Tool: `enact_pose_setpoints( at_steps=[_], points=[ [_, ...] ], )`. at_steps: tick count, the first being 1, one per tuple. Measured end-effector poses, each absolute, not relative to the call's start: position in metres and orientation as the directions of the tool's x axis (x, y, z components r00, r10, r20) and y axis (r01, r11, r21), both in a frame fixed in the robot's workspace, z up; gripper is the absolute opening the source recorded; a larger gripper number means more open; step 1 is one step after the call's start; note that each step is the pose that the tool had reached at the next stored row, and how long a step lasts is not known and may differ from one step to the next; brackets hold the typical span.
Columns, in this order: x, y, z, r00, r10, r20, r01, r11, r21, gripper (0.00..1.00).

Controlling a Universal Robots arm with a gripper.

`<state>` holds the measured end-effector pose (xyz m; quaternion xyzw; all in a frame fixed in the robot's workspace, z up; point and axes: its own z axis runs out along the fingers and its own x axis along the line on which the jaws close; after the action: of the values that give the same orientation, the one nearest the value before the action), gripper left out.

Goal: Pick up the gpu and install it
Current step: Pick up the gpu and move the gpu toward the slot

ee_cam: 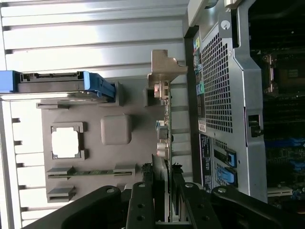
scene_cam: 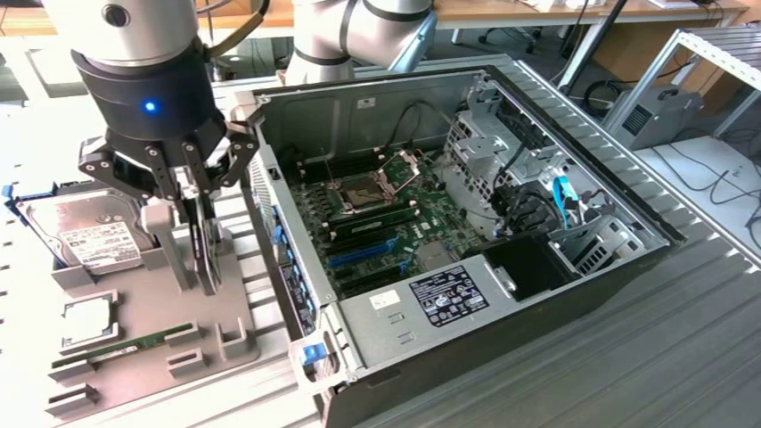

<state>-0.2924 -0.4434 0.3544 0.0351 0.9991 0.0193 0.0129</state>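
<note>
— Where's the gpu point(ee_cam: 163, 133)?
— It's on edge at the grey holder point(scene_cam: 143, 330), just beside the case point(scene_cam: 393, 107). My gripper point(scene_cam: 195, 202) straddles it, half closed; I can't tell whether the pads actually bite
— Handling?
— Stiff, light and fragile, I'd judge. I'd pinch the flat faces mid-card, clear of the fan and bracket

Gpu point(ee_cam: 163, 95) w/ shiny metal bracket, tray point(ee_cam: 95, 105) matt plastic, table point(ee_cam: 95, 47) ribbed metal.

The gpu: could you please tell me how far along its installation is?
Done: end effector positioned astride the gpu. Can't tell: the pick-up, whether the pads have gripped the gpu and lifted it out of the grey holder. Left: the install; the open computer case holds no card yet.
</note>
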Motion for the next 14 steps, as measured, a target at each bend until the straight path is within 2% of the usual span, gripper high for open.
enact_pose_setpoints(
  at_steps=[14],
  points=[
    [-0.2924, -0.4434, 0.3649, -0.997, 0.071, -0.024, 0.070, 0.997, 0.040, 0.26]
  ],
)
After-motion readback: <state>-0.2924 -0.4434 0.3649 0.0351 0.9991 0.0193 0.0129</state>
